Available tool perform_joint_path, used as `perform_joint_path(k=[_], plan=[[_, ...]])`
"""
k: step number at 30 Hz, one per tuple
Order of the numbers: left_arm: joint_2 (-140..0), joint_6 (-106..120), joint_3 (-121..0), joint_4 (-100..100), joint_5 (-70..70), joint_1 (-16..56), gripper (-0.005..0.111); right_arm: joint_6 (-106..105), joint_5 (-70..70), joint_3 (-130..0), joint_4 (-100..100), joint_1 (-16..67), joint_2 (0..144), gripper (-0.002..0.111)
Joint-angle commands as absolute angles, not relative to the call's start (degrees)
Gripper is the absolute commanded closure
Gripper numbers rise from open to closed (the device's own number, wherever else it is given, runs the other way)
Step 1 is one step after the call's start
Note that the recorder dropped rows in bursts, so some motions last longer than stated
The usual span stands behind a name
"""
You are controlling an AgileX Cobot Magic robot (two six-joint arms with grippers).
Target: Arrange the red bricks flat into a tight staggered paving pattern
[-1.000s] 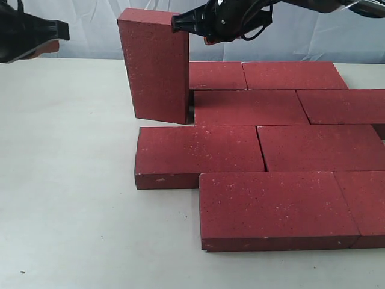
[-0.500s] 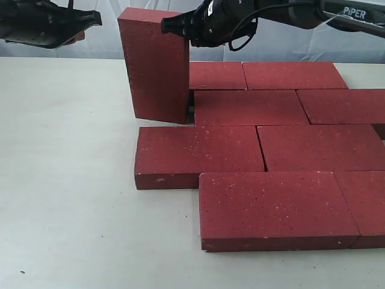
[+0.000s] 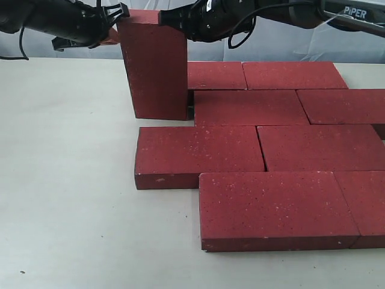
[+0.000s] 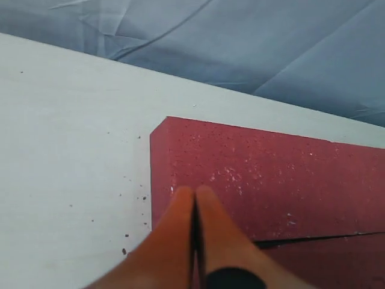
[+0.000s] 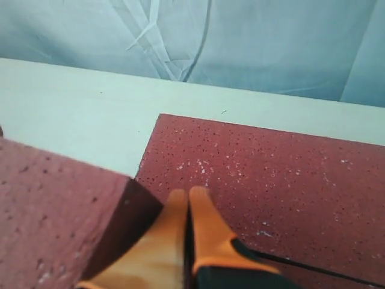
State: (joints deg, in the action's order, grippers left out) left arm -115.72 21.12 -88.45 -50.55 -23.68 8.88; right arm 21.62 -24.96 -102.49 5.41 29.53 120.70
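White table [image 3: 72, 180], brick [image 3: 157, 66] upright, left claw [image 4: 194, 195] and right claw [image 5: 187, 195] clenched on nothing.

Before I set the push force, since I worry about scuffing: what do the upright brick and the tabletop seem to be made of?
The upright brick looks like pressed concrete or fired clay: dark red, matte and grainy, with tiny pale specks and crisp edges. The tabletop looks like smooth off-white laminate or painted board with little sheen; the pictures do not show which.
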Motion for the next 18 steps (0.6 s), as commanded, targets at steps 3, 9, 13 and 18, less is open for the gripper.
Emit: perform_joint_path(k=[3, 9, 13, 18], plan=[[-114.3, 21.6, -89.0, -49.5, -27.5, 6.7, 0.107, 21.5, -23.5, -102.5, 2.8, 31.1, 120.6, 0.109], [-111.7, 21.6, -89.0, -44.1, -34.7, 0.3, 0.107, 21.1, -24.3, -102.5, 1.9, 34.9, 120.6, 0.109], [-110.2, 21.6, -89.0, -39.2, -40.1, -4.3, 0.107, 21.1, -26.7, -102.5, 1.9, 38.2, 120.6, 0.109], [-108.1, 21.0, -89.0, -39.0, -45.6, -9.7, 0.107, 21.0, -29.6, -102.5, 2.3, 42.2, 120.6, 0.109]])
